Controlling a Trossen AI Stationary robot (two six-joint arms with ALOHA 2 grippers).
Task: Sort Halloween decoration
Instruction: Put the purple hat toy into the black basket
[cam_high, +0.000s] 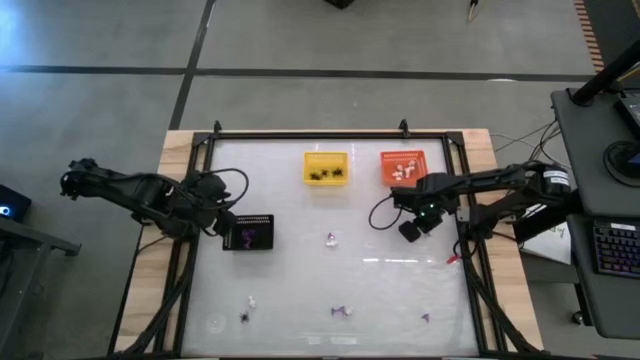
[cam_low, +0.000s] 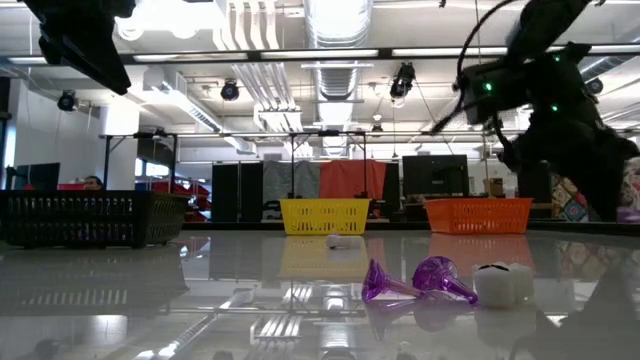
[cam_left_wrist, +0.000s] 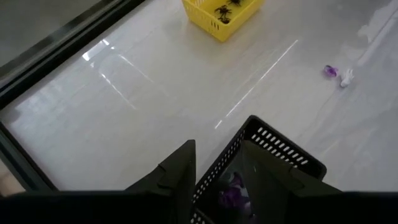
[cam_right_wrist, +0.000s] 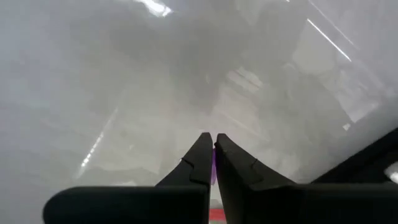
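Right gripper low over glossy white table, clamped on purple trinket; left gripper spread above black tray.

A: How is the light?

B: Bright, from ceiling tubes and spot lamps in the low view; they flare white near the top; the arms read as dark silhouettes against them.

A: Any glare?

B: The glossy table mirrors the lamps as pale streaks; the yellow basket and orange basket reflect in it.

A: Sharpness?

B: The right wrist view is hazy and washed out, its fingers soft; the left wrist view is clearer.
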